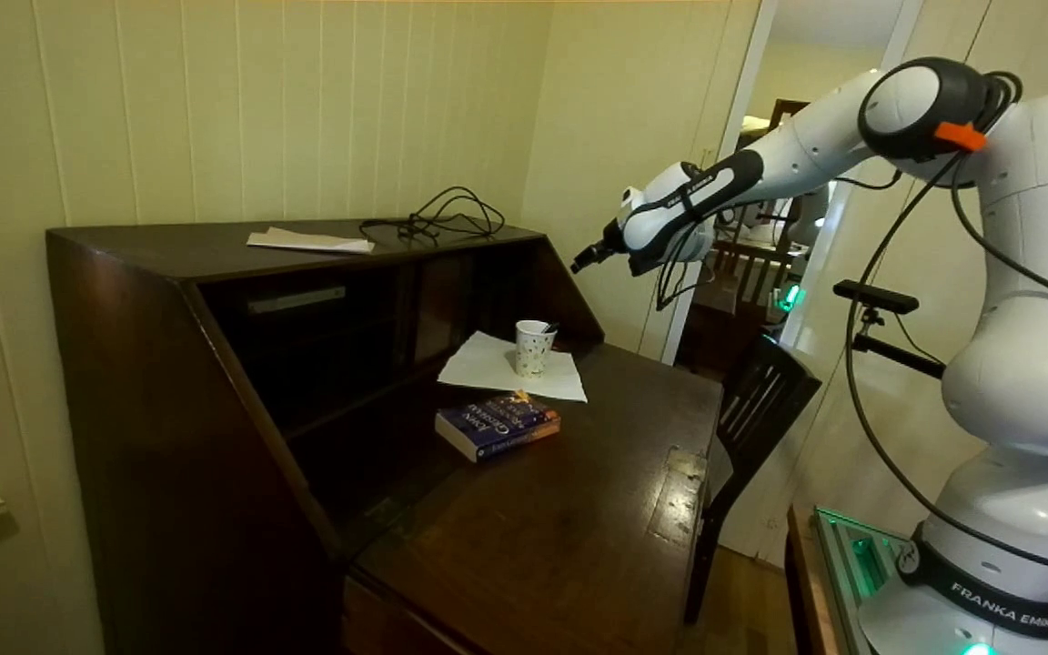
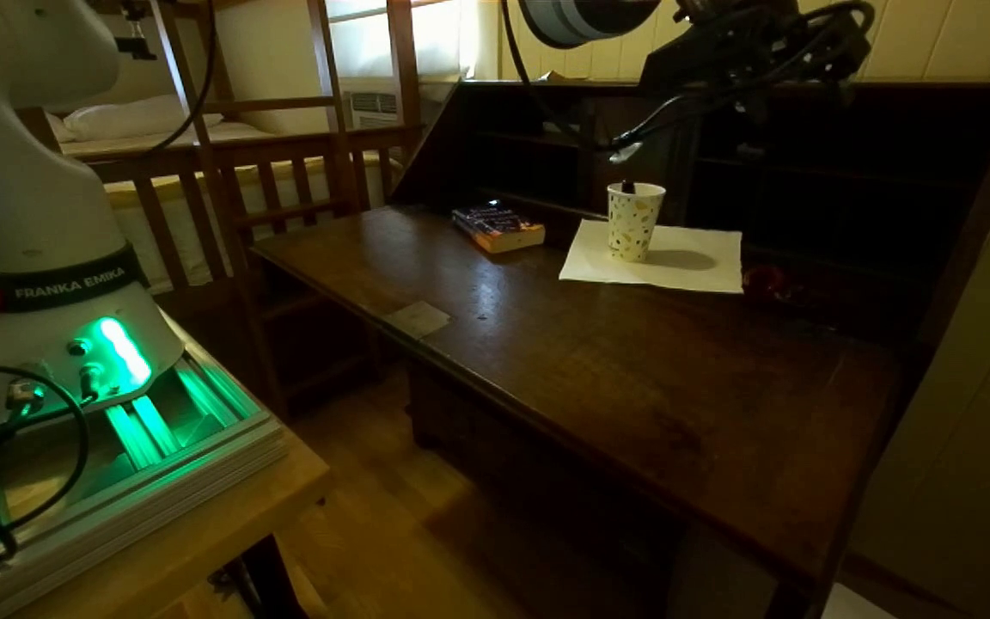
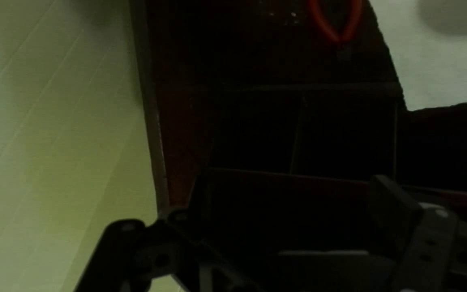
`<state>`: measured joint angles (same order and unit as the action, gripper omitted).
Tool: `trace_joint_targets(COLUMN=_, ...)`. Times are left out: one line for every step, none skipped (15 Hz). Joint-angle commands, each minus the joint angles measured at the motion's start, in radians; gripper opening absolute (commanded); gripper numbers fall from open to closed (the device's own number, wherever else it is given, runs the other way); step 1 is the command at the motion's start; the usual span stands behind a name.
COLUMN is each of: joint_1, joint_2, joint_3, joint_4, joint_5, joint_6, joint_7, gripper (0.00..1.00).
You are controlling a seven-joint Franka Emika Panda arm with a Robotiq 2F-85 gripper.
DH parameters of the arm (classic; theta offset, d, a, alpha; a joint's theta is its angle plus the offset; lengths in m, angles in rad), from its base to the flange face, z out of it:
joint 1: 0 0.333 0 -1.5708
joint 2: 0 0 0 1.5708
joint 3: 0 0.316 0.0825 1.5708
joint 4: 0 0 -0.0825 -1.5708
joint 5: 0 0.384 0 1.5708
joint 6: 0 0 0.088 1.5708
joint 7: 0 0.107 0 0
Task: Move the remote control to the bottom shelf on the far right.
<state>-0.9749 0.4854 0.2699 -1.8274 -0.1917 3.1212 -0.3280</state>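
remote control indiscernible, its heading and long axis unclear, hand (image 3: pixel 278 196) wide apart with nothing in grasp

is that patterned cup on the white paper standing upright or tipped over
Upright: in both exterior views, the patterned cup stands base-down on the white paper, its rim at the top.

The white arm (image 1: pixel 1024 391) has black cables (image 1: pixel 850 362), dark fingers (image 3: pixel 430 243), an orange tab (image 1: pixel 960 136) and FRANKA EMIKA lettering (image 1: pixel 1004 606).
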Motion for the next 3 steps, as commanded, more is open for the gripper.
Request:
trace_joint_targets(joint_1=-0.097, joint_2=-0.196, joint_3=0.061, joint_4=-0.246, joint_5=0.027, joint_6=0.055, joint_7=0.008, gripper=1.00)
trace_joint_targets(joint_1=-0.129, joint_2=-0.225, joint_3=0.097, joint_4=-0.295, joint_5=0.050, joint_6=0.088, joint_7=0.020, gripper=1.00)
trace_joint_targets(joint_1=-0.074, joint_2=-0.112, joint_3=0.045, joint_4=-0.145, joint_5=0.006, joint_6=0.047, joint_7=0.009, gripper=1.00)
